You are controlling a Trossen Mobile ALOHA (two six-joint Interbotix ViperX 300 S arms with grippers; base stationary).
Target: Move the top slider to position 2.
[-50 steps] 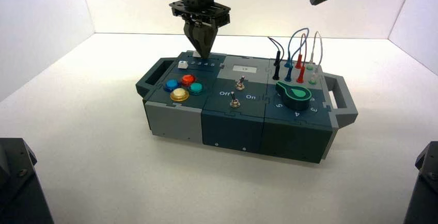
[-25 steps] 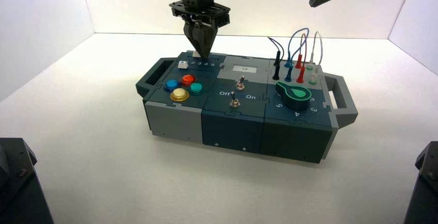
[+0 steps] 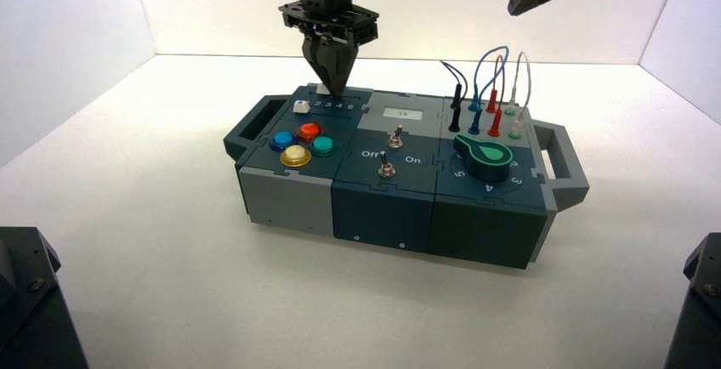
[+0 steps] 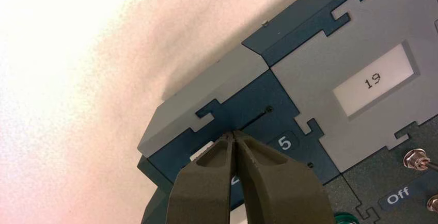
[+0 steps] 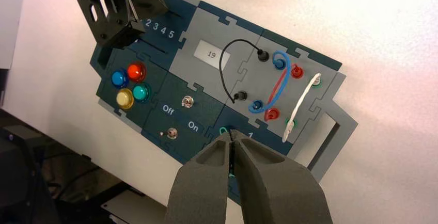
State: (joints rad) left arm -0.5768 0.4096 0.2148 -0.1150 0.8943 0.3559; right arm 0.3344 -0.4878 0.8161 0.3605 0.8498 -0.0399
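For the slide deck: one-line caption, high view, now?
Left gripper, shut, at the top slider on the box; right gripper idle above the box's right-hand part.

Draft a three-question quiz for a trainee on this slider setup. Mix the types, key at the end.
1. True or false: the shut left gripper has its tips down at the dark slotted track, beside the small white cube-shaped knob of the top slider, while the right gripper is raised over the box's right-hand part.

2. Multiple choice: what does the white rectangular display on the grey panel read?
a) 91
b) 19
c) 16

3. Fill in: in the high view, the round plastic button nearest the box's front edge is ____ in colour.

Key: 1 true; 2 b; 3 yellow
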